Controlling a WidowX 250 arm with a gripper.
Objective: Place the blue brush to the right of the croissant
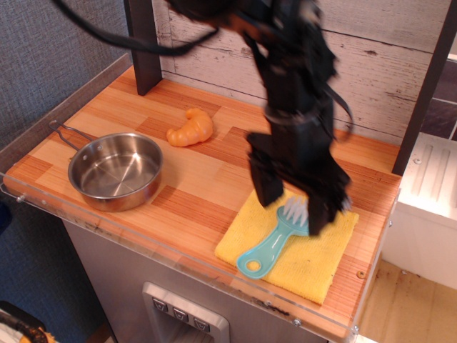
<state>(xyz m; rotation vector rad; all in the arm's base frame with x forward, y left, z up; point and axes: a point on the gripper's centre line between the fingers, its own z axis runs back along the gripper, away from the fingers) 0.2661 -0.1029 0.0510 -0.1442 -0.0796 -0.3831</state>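
The blue brush (271,244) lies on a yellow cloth (307,261) at the front right of the table, handle with its round hole pointing front-left, white bristles at the far end. My gripper (291,207) is open and hangs right over the bristle head, one finger to its left and one to its right; the right finger hides part of the head. The orange croissant (190,128) lies at the back middle of the table, well to the left of the gripper.
A steel pan (114,171) with a wire handle sits at the front left. A dark post (143,43) stands at the back left and a white plank wall (400,64) runs behind. A clear lip (178,257) edges the table front.
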